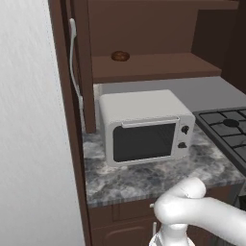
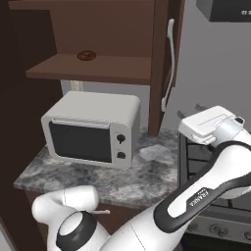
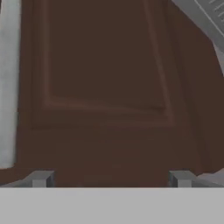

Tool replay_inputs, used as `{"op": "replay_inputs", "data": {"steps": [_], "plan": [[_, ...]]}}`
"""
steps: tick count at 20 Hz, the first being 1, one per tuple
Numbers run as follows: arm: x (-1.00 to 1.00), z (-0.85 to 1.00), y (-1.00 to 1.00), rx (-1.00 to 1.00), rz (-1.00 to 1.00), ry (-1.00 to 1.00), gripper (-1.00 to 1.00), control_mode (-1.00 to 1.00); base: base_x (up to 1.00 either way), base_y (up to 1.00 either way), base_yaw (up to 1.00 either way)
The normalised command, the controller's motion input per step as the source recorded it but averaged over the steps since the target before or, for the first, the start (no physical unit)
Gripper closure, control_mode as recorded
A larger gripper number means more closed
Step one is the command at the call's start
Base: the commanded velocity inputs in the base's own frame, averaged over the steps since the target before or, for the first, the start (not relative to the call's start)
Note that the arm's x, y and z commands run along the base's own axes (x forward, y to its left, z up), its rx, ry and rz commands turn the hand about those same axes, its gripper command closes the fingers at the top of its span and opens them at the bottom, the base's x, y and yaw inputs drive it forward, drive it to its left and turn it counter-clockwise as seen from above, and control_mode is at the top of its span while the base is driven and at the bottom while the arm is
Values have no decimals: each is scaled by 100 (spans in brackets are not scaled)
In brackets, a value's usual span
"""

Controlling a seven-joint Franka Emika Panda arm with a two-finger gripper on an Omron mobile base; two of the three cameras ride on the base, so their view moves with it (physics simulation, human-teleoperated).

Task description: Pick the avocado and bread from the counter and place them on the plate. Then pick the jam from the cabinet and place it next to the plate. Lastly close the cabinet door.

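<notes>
White arm [image 2: 215, 162] bent upward right of the open cabinet door [image 2: 159, 63]; its gripper [image 3: 111, 178], fingers spread apart and empty, faced a brown panel close up. Cabinet [image 1: 153, 65] shelf held a dark brown lump [image 1: 120, 56].

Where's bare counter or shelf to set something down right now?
Bare counter runs in front of the microwave, and beside it up to the stove. The cabinet shelf is free right of the dark brown lump. Behind the microwave it is tight.
</notes>
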Motion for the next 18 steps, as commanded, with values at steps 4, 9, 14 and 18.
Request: {"op": "replay_inputs", "data": {"steps": [4, 9, 14, 18], "plan": [[55, -32, 1, 0, 13, 0, -100, -100, 0, 0, 0], [44, -2, 36, 0, 2, 0, -100, -100, 0, 0, 0], [1, 0, 99, -5, 0, 0, -100, -100, 0, 0, 0], [0, 0, 100, -2, -1, 0, -100, -100, 0, 0, 0]]}}
